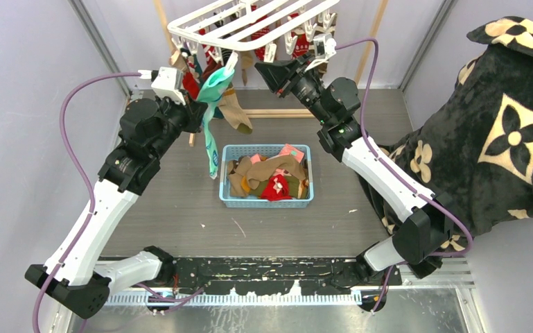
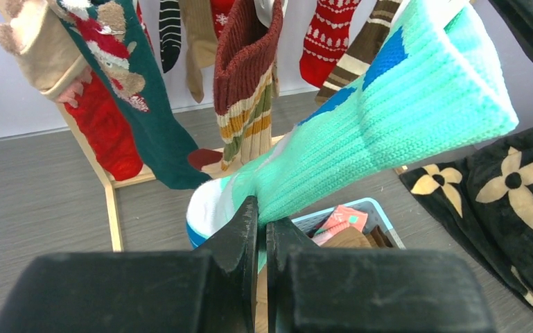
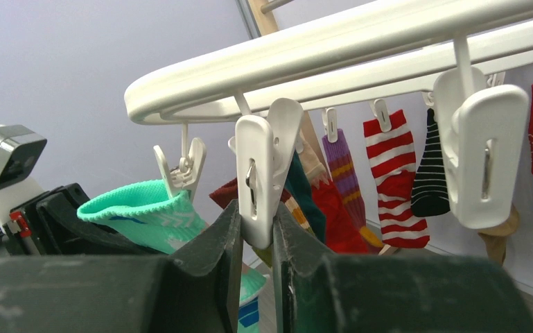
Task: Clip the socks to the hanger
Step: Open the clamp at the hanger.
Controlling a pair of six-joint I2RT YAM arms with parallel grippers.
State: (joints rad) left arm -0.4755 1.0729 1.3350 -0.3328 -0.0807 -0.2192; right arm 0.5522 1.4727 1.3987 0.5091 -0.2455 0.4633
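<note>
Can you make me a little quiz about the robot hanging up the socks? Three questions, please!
1. Pick one: what does the left gripper hold? A) a mint-green sock B) a red sock C) nothing
2. True or false: the right gripper has its fingers on either side of a white clip on the hanger.
3. Fill in the gap: the loose socks lie in a blue ____.

Key: 1 A; 2 true; 3 basket.

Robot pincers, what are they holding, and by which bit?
Left pincer grips the mint-green sock around its middle. Right pincer squeezes a white clip on the hanger by its lower end.
</note>
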